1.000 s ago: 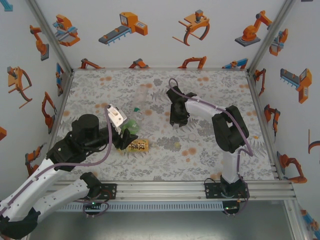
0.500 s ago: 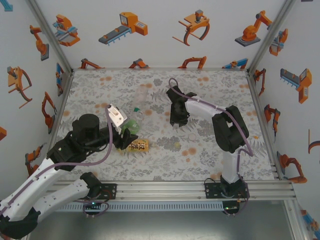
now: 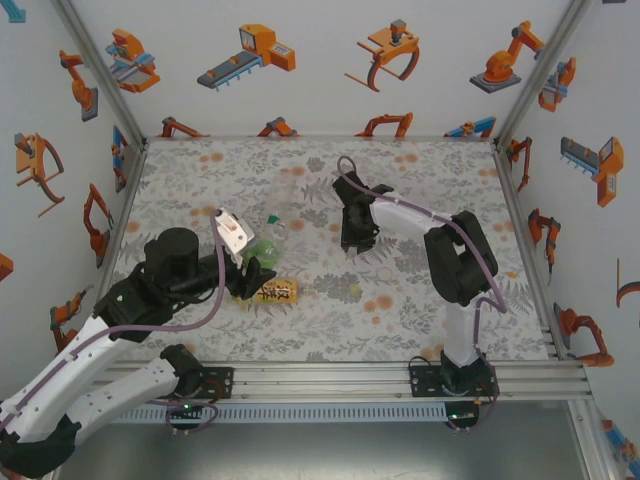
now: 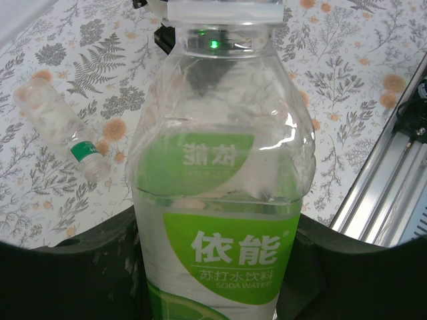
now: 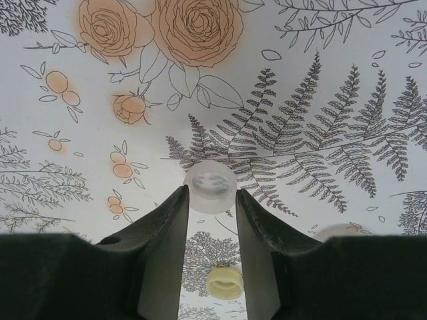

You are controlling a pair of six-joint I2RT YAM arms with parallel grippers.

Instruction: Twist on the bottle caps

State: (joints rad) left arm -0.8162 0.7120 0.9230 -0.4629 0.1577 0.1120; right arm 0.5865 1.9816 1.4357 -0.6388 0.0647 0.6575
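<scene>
My left gripper (image 4: 220, 270) is shut on the clear bottle with the green label (image 4: 220, 200), its black fingers (image 4: 100, 273) pressed against both sides; in the top view the same bottle (image 3: 262, 247) sits left of centre. The amber bottle (image 3: 273, 291) lies on its side just in front of it. A small plain clear bottle (image 4: 63, 127) lies on the mat farther off. In the right wrist view a translucent white cap (image 5: 210, 187) sits on the mat, and my right gripper (image 5: 210, 195) is part open over it, one tip to each side. A pale yellow cap (image 5: 223, 281) lies under the fingers.
The edge of another pale cap (image 5: 340, 231) peeks out beside the right finger. The floral mat (image 3: 420, 180) reaches to the white side walls. A metal rail (image 3: 330, 375) runs along the near edge by the arm bases.
My right gripper's jaws have narrowed slightly over the white cap. Neither arm has visibly moved in the top view, and the left grip on the bottle is unchanged.
</scene>
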